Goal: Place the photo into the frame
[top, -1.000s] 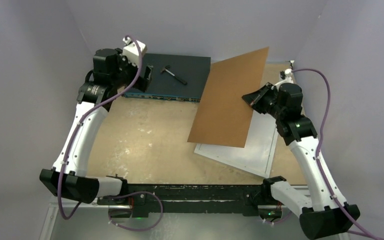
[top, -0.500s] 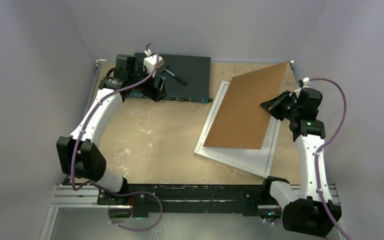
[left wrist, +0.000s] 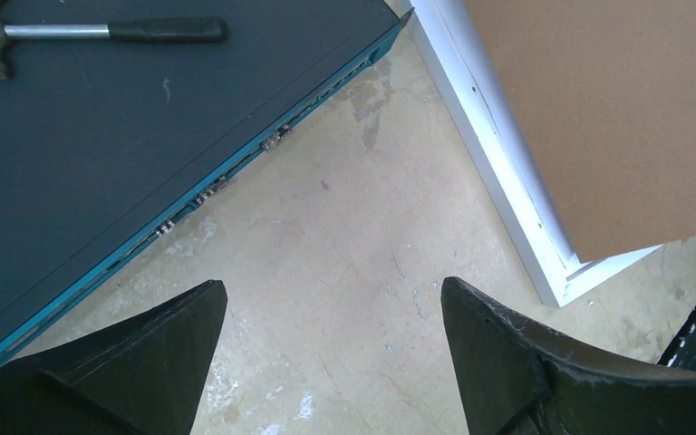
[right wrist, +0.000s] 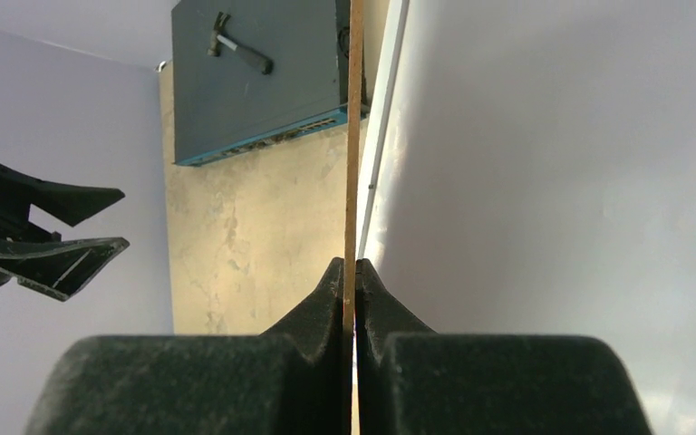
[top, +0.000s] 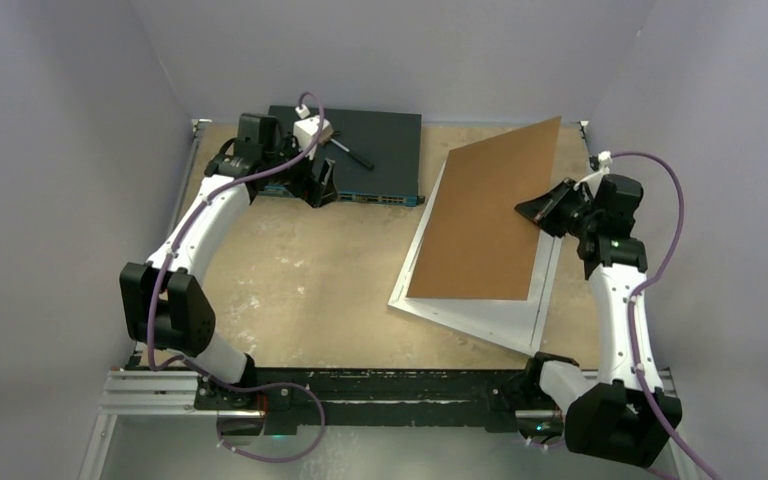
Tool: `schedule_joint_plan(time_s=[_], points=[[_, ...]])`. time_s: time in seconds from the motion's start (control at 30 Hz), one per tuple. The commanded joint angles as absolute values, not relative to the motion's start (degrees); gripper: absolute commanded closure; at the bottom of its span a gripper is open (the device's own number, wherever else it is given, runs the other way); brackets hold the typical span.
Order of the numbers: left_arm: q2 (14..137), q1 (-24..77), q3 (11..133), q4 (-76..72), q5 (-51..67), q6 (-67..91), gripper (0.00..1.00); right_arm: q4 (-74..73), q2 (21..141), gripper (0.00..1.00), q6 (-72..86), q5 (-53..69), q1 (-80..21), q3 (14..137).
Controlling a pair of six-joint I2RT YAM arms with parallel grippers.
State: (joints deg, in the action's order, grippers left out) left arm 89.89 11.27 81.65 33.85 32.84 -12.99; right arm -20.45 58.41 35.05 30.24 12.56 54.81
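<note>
- Right gripper (right wrist: 349, 272) pinches the backing board (top: 485, 225) edge-on, tilted over the frame (top: 480, 318) at the table's (top: 300, 290) right edge.
- Left gripper (left wrist: 331, 290) spread, holding nothing.
- Photo: we cannot see it.
- We advise swinging the board slowly and clear of the glass.

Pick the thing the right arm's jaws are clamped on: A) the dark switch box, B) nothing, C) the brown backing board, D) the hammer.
C: the right wrist view shows the right jaws pinched shut on the thin edge of the brown backing board.
</note>
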Motion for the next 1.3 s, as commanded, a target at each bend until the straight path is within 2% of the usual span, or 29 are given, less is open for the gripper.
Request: schedule_joint_plan(time_s=[0.0,0.5,1.27], points=[[87.46,11.12,80.93,32.45,34.29,-14.71,0.14,-12.73,58.13,1.0,35.8,32.3,13.01,54.41],[87.71,11.09,81.39,32.93,33.85,-15.15,0.15,-9.78,56.47,1.0,36.45,31.86,13.26,47.21],[86.73,11.07,80.82,33.57,33.93,-15.42,0.16,-11.88,51.27,1.0,35.21,28.04,14.05,43.86]])
